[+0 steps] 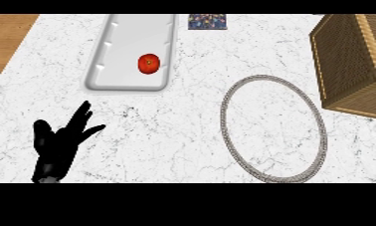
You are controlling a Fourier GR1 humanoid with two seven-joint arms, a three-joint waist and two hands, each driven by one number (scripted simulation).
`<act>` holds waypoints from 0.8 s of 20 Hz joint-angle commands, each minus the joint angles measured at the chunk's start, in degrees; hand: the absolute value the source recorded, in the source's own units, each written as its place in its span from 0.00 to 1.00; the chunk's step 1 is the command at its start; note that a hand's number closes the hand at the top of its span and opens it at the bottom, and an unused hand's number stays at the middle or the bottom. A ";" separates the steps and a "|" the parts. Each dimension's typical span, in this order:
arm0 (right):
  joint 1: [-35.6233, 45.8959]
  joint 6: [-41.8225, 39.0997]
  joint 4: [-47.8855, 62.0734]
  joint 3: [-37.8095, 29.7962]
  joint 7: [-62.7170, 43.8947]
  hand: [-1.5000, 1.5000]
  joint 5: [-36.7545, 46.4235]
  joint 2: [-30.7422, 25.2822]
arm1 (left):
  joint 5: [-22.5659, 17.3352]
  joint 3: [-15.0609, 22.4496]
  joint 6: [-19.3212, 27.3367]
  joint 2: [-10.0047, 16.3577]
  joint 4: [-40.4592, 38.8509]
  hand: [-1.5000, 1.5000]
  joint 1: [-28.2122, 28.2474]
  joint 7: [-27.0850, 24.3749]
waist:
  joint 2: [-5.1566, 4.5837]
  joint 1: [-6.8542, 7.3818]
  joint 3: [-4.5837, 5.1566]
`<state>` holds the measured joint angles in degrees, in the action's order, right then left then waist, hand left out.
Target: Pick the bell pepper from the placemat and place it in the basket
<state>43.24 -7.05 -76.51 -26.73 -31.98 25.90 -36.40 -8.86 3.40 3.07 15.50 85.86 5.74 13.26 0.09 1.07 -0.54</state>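
A small red round vegetable (149, 63) lies in a long white tray (117, 84) at the upper left of the counter. An oval placemat with a grey woven rim (227, 129) lies right of centre, and nothing rests on it. A brown wicker basket (345, 65) stands at the right edge, partly cut off. My left hand (60, 138) shows at the lower left, open with fingers spread upward, below the tray and apart from it. My right hand does not show.
A small dark patterned item (207, 21) sits at the counter's far edge, just right of the tray. A strip of wooden surface (13, 31) borders the white marble counter at the upper left.
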 commanded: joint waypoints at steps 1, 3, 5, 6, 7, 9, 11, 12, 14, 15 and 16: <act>0.03 2.42 8.05 -5.93 5.43 1.00 -4.91 0.64 | 0.86 0.49 0.33 -0.16 -3.73 0.50 1.68 2.80 | -0.52 -0.27 0.44; 1.69 3.41 11.01 -4.24 7.21 1.00 -3.89 0.77 | 0.55 -1.16 -1.15 0.23 -9.96 0.50 -2.10 0.56 | -0.61 -0.56 0.54; 0.76 4.77 14.13 -4.98 10.24 1.00 -4.46 1.32 | 0.92 0.34 0.38 -1.16 -4.78 0.50 0.08 3.18 | -0.40 -0.24 0.49; -3.78 5.90 13.40 -5.88 14.20 1.00 -4.66 2.64 | 0.88 0.10 -1.81 0.14 -6.24 0.50 1.28 0.87 | -0.40 -0.61 0.49; 0.06 7.43 17.82 -5.05 14.55 1.00 -3.74 2.56 | 2.14 1.29 -0.09 -1.20 -5.45 0.50 1.78 1.35 | -0.59 0.25 0.48; 1.17 3.34 21.02 -7.30 15.98 1.00 -6.03 -3.02 | 1.46 -0.48 -0.22 -0.64 -7.05 0.50 -0.48 1.94 | -0.46 -0.40 0.51; -1.65 6.81 23.31 -6.60 21.12 1.00 -5.32 0.71 | 1.39 -0.96 -1.25 -0.02 -7.28 0.50 0.34 0.52 | -0.50 -0.29 0.50; 1.41 7.99 24.24 -5.68 18.76 1.00 -3.98 -0.37 | 2.12 0.90 -1.02 -1.07 -4.62 0.50 3.46 0.34 | -0.43 0.20 0.51; -2.31 13.36 24.84 -4.34 14.75 1.00 3.76 -4.04 | 2.76 1.40 0.63 -2.06 -4.94 0.50 1.16 1.45 | -0.71 -0.17 0.53; -1.88 13.40 27.02 -2.62 16.38 1.00 5.28 -4.21 | 2.30 0.79 -0.54 -1.17 -5.29 0.50 1.36 0.81 | -0.79 0.33 0.52; -2.52 10.62 27.14 -0.99 17.43 1.00 5.63 -4.98 | 1.74 0.34 -0.98 -0.44 -4.42 0.50 0.85 2.41 | -0.59 0.01 0.52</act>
<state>41.76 2.91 -52.76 -30.41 -15.72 27.31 -38.88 -7.82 2.51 2.93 14.99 84.70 4.96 13.11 0.04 1.19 -0.64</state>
